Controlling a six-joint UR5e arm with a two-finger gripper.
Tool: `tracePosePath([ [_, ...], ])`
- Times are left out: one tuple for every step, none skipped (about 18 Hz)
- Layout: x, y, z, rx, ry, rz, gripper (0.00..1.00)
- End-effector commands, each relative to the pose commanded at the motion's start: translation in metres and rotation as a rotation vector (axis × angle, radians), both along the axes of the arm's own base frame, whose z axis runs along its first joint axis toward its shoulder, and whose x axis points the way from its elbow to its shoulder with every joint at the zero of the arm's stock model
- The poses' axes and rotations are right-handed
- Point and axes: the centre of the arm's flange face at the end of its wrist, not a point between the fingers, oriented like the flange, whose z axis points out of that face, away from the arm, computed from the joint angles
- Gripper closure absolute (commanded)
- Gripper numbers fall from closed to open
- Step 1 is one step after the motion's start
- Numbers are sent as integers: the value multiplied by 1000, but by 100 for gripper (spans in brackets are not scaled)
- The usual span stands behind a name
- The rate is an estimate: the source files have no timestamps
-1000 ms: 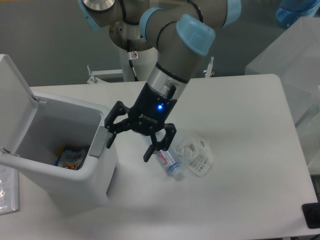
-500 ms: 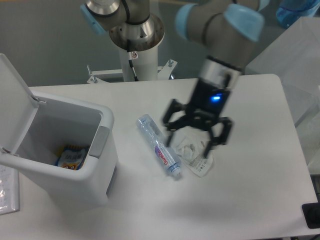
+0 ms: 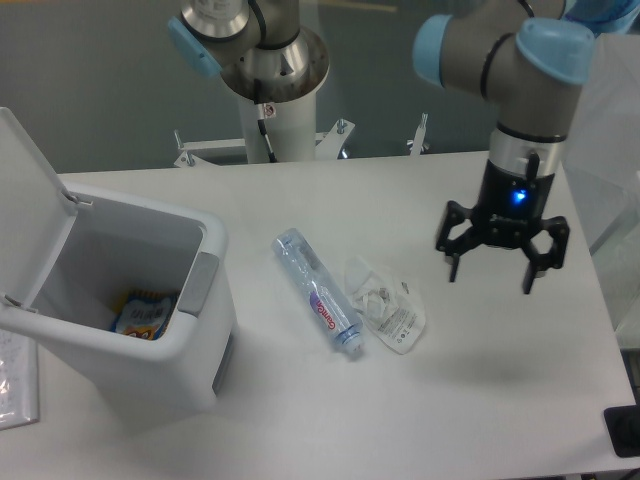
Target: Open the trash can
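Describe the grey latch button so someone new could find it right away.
Start at the trash can, the big white bin at the table's left with its lid swung up. On the can's wall facing the plastic bottle, just under the rim, sits the grey latch button. It is the only grey patch on an otherwise white bin.

bottle (image 3: 318,303) | label: red print, unreadable | other txt: none legible
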Motion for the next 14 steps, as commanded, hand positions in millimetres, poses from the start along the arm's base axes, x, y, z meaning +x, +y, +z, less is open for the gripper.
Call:
tracePosePath([
  [-1, -3, -1, -22, 18, -49, 0],
  [-1, -4, -4, -32, 24, -88, 0],
  [-1, -10, -10, -42, 22, -104, 0],
  [-1, -13, -17, -50, 16, -116, 0],
  [-2, -16, -19, -59, 19, -126, 0],
  [-3, -16, -23, -72, 19, -137, 0],
  [-3, -18, -27, -81, 19, -145, 0],
  [-3, -18, -28, -86, 18, -152, 0],
  [-3, -19, -29, -92, 18, -151, 0],
  [-3, -19, -29, -94, 18, -150, 0],
  [-3, -19, -29, -95, 19, -150, 0],
  [-3, -19, -29, -95, 19, -150, 0],
  [-3, -19, -29, -95, 19, -150, 0],
  [-3, -19, -29, -96, 19, -149, 0],
])
